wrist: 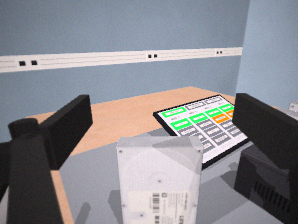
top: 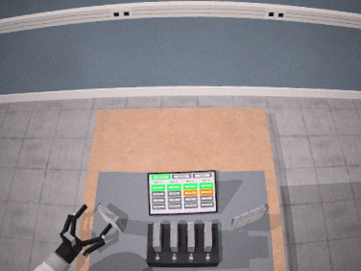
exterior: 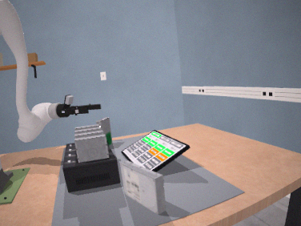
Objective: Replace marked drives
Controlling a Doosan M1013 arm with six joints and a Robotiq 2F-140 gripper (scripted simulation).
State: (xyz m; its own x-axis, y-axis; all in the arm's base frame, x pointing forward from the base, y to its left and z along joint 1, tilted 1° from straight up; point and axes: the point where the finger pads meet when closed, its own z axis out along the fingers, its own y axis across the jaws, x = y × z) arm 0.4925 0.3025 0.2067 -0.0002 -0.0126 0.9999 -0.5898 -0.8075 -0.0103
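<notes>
Blue-grey walls [top: 180, 53] [exterior: 140, 52] [wrist: 125, 30] stand behind the wooden bench [top: 182, 139] [exterior: 240, 148] [wrist: 125, 112], on which a grey mat [top: 130, 192] [exterior: 216, 192] [wrist: 90, 170] is laid. On the mat is the black dock [top: 182, 260] [exterior: 92, 176] [wrist: 247, 175], and four drives [top: 174, 237] [exterior: 92, 148] stand in it in one row, parallel to each other. Near the dock is the tilted screen [top: 182, 193] [exterior: 155, 150] [wrist: 200, 130]. It shows green cells in all four columns and, under them, one orange cell in the third column and one in the fourth; its small writing I cannot read.

One spare drive [top: 108, 212] [exterior: 107, 126] [wrist: 160, 175] stands upright at one side of the dock, and the other spare [top: 250, 216] [exterior: 142, 186] stands at the opposite side, apart from it. The gripper [top: 96, 218] [exterior: 94, 106] [wrist: 162, 108] is by the first of these spares. Its fingers are spread wide and grasp nothing. In the wrist view, this drive appears between them sideways, but its top edge appears lower than their tips.
</notes>
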